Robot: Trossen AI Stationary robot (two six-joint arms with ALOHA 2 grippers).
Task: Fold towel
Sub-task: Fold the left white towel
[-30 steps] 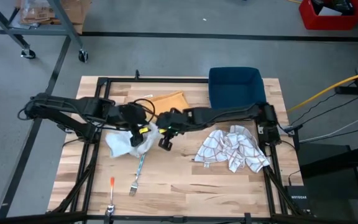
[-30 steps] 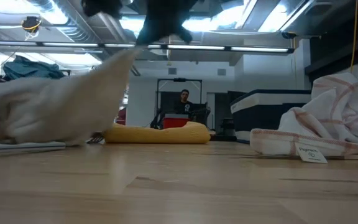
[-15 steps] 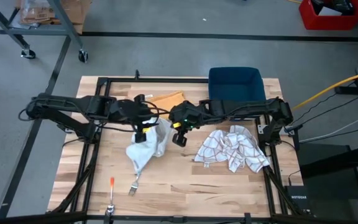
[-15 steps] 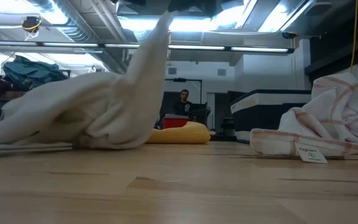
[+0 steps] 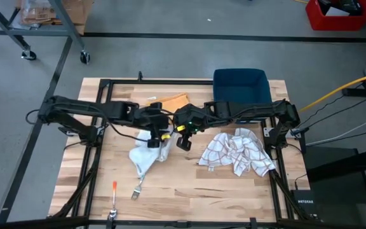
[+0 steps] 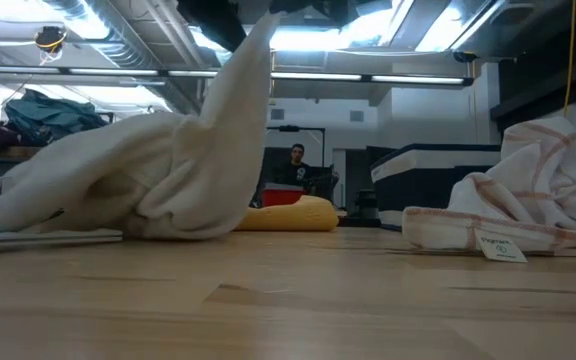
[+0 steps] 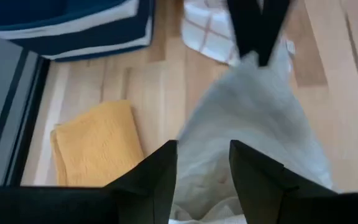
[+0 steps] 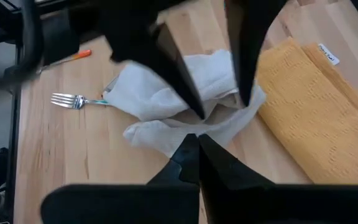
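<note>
The white cloth towel (image 5: 147, 155) lies crumpled near the table's centre, one corner pulled up into a peak. My right gripper (image 5: 183, 142) pinches that peak, fingers closed on it. My left gripper (image 5: 155, 135), fingers parted, hovers over the heap. At twelve o'clock lies a folded yellow cloth (image 5: 172, 101); at three o'clock, a checked towel (image 5: 237, 152).
</note>
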